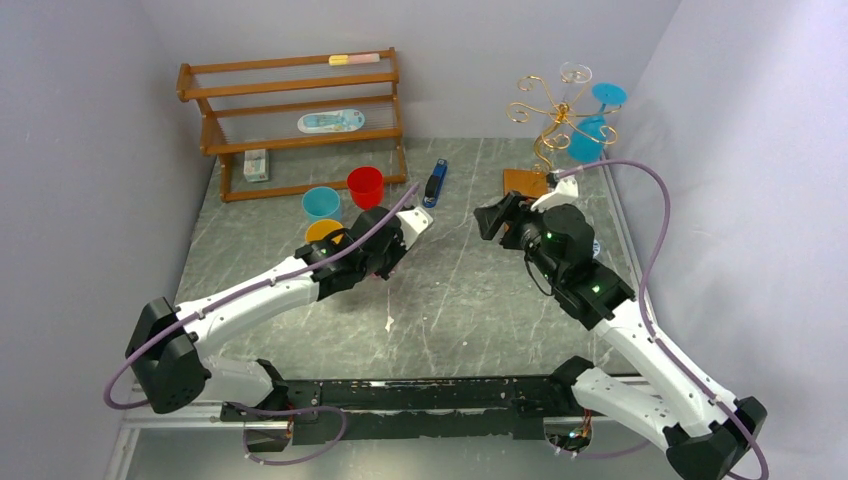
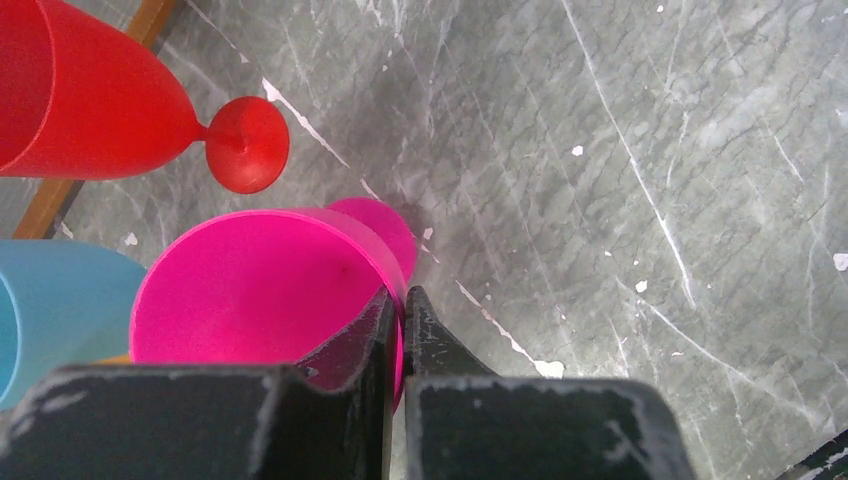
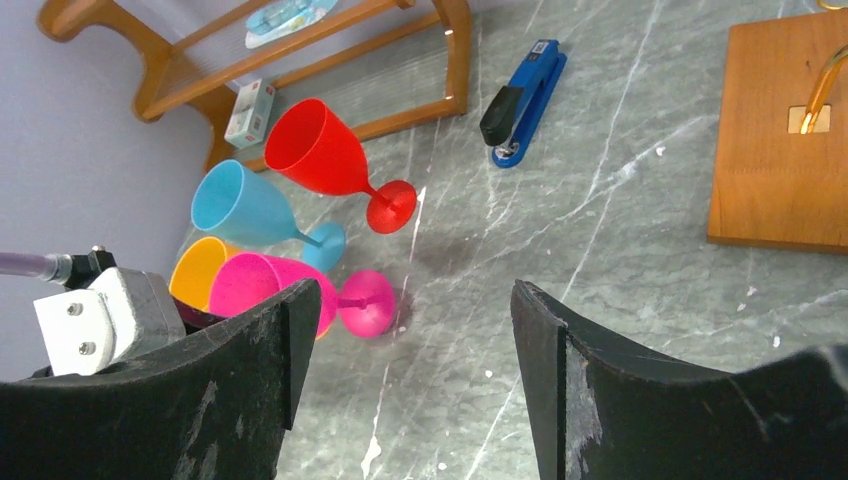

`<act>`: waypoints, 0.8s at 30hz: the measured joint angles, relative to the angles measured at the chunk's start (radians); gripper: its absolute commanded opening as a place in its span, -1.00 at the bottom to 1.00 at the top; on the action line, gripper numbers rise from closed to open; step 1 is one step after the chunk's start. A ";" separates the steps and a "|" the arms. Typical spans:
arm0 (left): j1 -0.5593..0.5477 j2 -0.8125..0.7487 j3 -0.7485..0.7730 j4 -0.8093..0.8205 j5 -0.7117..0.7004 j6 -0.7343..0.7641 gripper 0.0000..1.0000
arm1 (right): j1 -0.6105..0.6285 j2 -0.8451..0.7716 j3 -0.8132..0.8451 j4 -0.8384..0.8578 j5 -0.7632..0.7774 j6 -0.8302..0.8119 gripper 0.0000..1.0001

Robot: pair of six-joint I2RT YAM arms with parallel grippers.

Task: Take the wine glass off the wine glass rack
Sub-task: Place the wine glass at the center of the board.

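Black left end effector (image 2: 403, 300) pinches a pink wine glass (image 2: 250, 290) by its rim.
Right end effector (image 3: 415, 300) gapes wide, empty, near the wine glass rack (image 1: 548, 112), a blue wine glass (image 1: 588, 140) hanging there; reaching up for it looks next.

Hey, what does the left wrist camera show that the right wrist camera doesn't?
Only left wrist: the left gripper shut on the pink glass's rim. Only right wrist: the open right gripper, the blue stapler and the wine glass rack's wooden base. Both: the red glass, the light blue glass, the pink one, and the grey marble table.
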 measured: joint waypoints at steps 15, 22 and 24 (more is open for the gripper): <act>0.000 0.081 0.026 0.026 -0.057 -0.127 -0.90 | 0.000 -0.035 -0.054 0.000 0.030 0.041 0.50; 0.000 0.092 0.032 0.026 -0.091 -0.152 -0.90 | 0.000 -0.039 -0.054 0.000 0.047 0.047 0.51; 0.002 0.094 0.035 0.027 -0.093 -0.162 -0.90 | 0.000 -0.041 -0.054 0.001 0.052 0.048 0.51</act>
